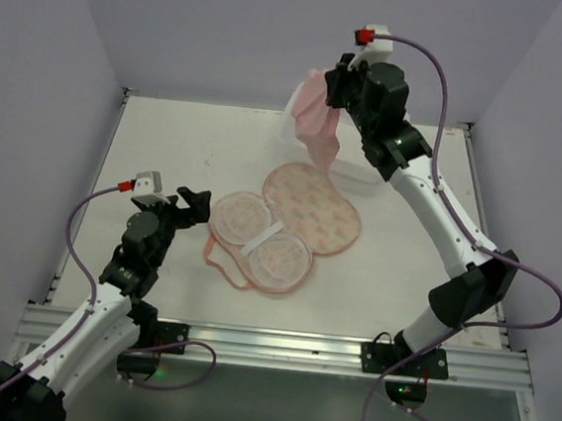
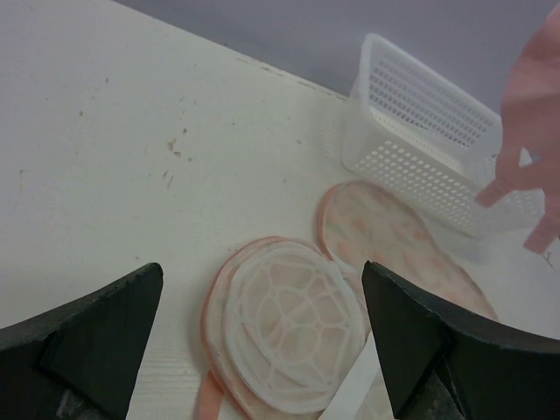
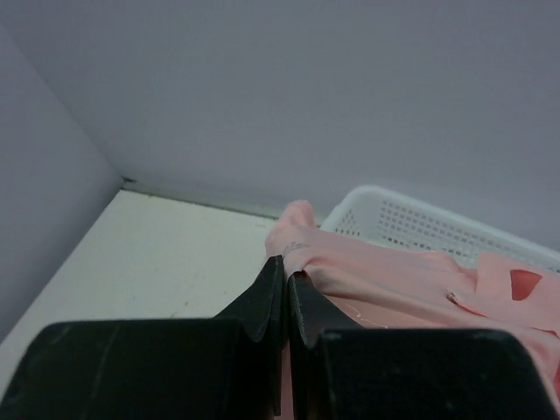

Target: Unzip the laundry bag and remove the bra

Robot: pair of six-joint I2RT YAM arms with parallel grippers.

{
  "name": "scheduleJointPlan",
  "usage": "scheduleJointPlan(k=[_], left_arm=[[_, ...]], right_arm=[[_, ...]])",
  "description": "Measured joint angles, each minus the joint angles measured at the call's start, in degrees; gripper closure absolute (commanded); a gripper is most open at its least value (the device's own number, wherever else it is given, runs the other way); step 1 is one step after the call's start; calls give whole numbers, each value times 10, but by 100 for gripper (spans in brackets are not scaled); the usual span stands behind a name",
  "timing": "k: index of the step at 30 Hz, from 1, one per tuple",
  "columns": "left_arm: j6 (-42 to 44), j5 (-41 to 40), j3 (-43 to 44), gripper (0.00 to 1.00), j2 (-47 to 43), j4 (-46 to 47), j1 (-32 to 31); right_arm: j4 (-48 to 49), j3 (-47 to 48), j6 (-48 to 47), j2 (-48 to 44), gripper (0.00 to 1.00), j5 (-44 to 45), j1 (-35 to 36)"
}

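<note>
The right gripper [image 3: 286,275] is pressed together on a fold at the top edge of the bra [image 1: 321,125]. The bra hangs straight down from it, well above the bench [image 1: 168,140]. Below the dangling fabric and a little behind it stands a white basket [image 2: 420,131]. From the right wrist view the basket rim lies just beyond the gripper tips.

The laundry bag [image 1: 306,213] lies unzipped and spread flat on the bench, nearer the arms than the right gripper and well below it. Its two pale mesh cups face up. The left gripper [image 1: 199,209] is spread wide and holds nothing. It hovers just left of the bag, with the nearest cup ahead of it and between its fingers in its own view.

The bra looks fully clear of the bag, so what remains is probably setting it down. To do that well, the right gripper should keep its pinch and come down slowly. The loose lower end and thin straps should gather inside the basket walls and not drape over the rim. It should part only once the fabric rests on something. The pinch holds only a small fold, so a quick swing could pull the bra free.
</note>
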Motion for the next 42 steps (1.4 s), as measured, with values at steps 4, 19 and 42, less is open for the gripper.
scheduleJointPlan(k=[4, 19, 42], left_arm=[[-1, 16, 0, 0, -2, 1, 0], [0, 43, 0, 0, -22, 9, 0], [0, 43, 0, 0, -26, 12, 0]], right_arm=[[29, 85, 8, 66, 100, 36, -25], [254, 24, 63, 227, 100, 177, -46], [326, -80, 200, 275, 92, 154, -85]])
